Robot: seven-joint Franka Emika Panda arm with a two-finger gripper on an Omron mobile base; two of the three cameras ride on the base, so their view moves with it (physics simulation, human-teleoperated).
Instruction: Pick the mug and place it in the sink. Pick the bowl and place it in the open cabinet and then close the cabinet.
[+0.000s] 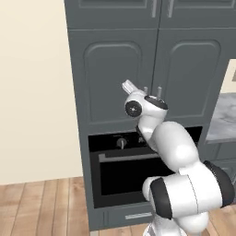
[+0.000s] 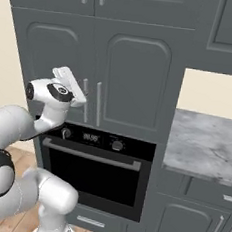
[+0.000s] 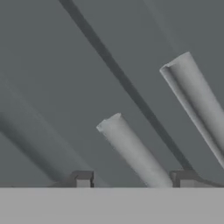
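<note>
The robot's white arm point(image 1: 177, 156) bends up from the bottom of the room and reaches forward. At its end, the gripper point(image 3: 131, 179) is right up against the tall dark grey cabinet point(image 2: 132, 74). In the hand view, the two small dark fingertips point(image 3: 82, 178) stand apart, and one bar handle point(image 3: 133, 151) runs down between them. They sit on each side of the handle, but I cannot tell if they are squeezing it or just near it. The second handle point(image 3: 197, 98) is beside it, on the other side of the dark line where the two doors meet.

Both cabinet doors look shut, with curved shapes on their fronts. Under the cabinet is a black oven point(image 1: 120, 173) with a long grey bar point(image 2: 91, 157) and round knobs point(image 2: 117, 146). Below the oven is a small drawer point(image 2: 90, 221).

The floor point(image 1: 41, 207) is made of light brown wood boards. Off to the right is a grey stone counter point(image 2: 205, 146) with cream wall behind it. A plain cream wall point(image 1: 32, 87) stands left of the cabinet.
</note>
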